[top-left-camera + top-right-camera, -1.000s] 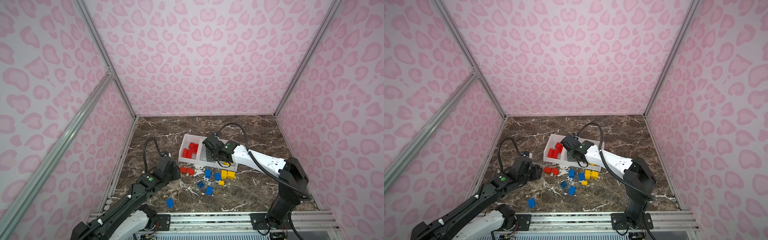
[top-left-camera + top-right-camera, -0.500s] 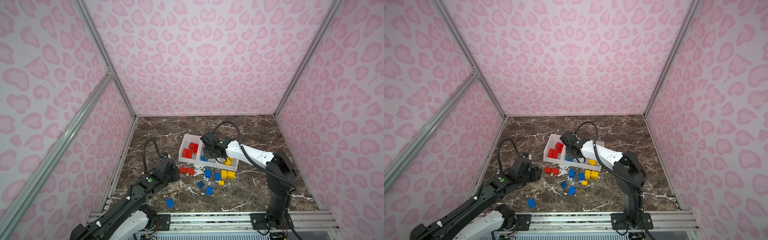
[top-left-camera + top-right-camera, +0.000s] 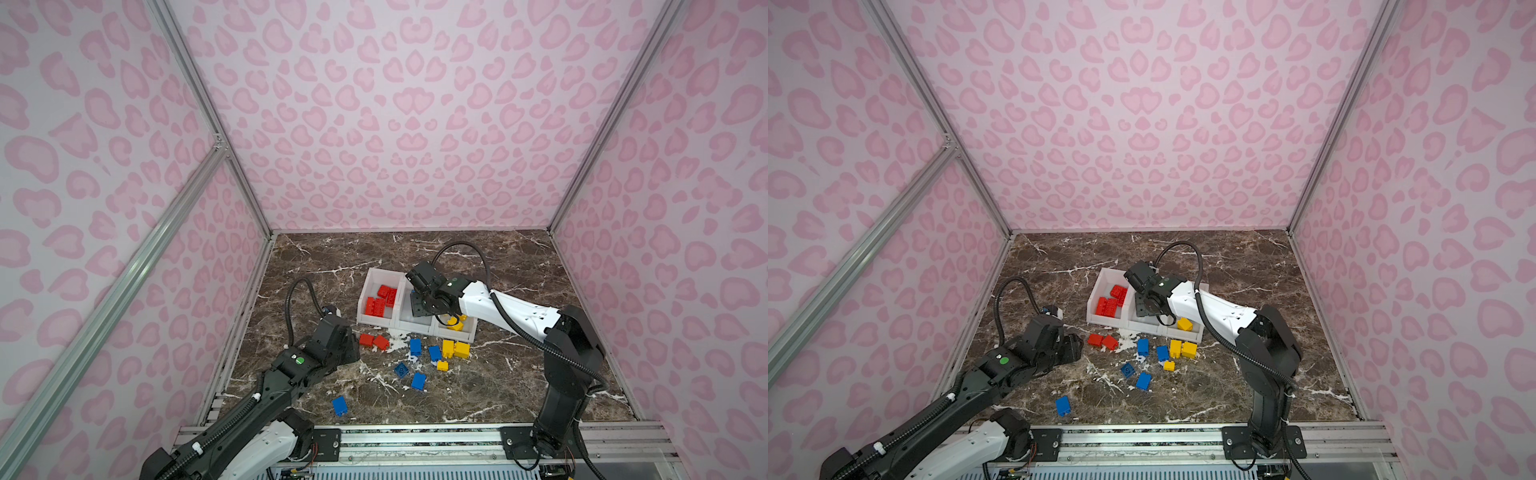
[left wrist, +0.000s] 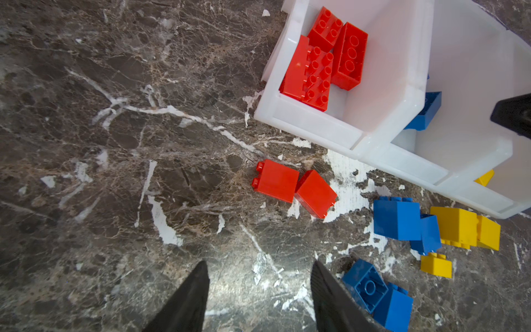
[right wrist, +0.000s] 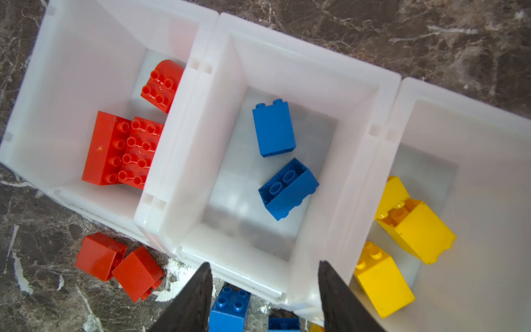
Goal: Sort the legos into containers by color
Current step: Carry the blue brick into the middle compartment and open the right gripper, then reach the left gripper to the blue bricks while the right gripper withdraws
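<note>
The right arm (image 3: pixel 511 309) is reaching over the containers (image 3: pixel 376 320), three white bins joined in a row on the marble desk (image 3: pixel 478 395), and its jaws are hanging apart and empty above the middle bin (image 5: pixel 287 66). Two blue bricks (image 5: pixel 274 129) are lying loose on that bin's floor, below the jaws and not touching them. The legos are lying partly sorted: red bricks (image 5: pixel 123 149) are sitting in the bin on the left in both top views, and yellow bricks (image 5: pixel 416 227) in the bin at the other end. The left arm (image 3: pixel 299 361) is hovering low over bare desk, its jaws parted and holding nothing, near two red bricks (image 4: pixel 275 179) that are touching each other just in front of the red bin. More blue bricks (image 3: pixel 415 345) and yellow bricks (image 3: pixel 455 349) are lying scattered on the desk before the bins, and one blue brick (image 3: pixel 340 405) is sitting well apart, nearer the front rail.
</note>
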Available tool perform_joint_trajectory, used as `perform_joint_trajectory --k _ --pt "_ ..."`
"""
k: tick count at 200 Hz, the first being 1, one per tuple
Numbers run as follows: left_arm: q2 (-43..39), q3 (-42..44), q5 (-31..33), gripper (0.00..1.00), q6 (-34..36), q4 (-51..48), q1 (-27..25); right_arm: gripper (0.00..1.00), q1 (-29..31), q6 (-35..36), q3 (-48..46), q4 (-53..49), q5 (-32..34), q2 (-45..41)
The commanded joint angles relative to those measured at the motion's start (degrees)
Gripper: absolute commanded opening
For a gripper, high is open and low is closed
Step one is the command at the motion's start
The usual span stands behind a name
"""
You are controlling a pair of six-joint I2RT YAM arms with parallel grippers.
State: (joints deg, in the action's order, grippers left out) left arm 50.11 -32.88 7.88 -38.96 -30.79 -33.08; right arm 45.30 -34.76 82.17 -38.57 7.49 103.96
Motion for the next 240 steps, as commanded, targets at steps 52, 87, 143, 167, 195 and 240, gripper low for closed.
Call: perform_joint_trajectory --k 52,87,143,167,195,240 --pt "-0.9 0.9 0.3 0.59 -0.4 -1.2 -0.2 0.60 0.1 -0.4 -1.9 0.9 0.2 -1.8" --pt "-1.8 1.7 0.3 0.59 -0.9 -1.2 -0.2 0.60 0.4 -1.0 -3.8 1.7 0.5 -3.8" --pt "-0.7 2.5 -2.9 0.59 1.3 2.2 -1.6 0.60 0.3 -2.1 -8.4 2.2 1.6 -8.6" --pt "2.1 1.9 -4.9 0.60 3.3 4.3 -3.1 0.60 0.1 -3.1 -10.6 2.3 2.2 -11.1" --pt "6.7 -0.2 -5.3 0.60 5.0 5.8 -6.5 0.60 -0.2 -4.3 -14.3 2.9 2.3 -14.4" --pt "15.1 -3.2 -5.9 0.60 5.6 9.0 -13.0 0.60 -0.8 -6.4 -19.7 2.9 3.1 -19.5"
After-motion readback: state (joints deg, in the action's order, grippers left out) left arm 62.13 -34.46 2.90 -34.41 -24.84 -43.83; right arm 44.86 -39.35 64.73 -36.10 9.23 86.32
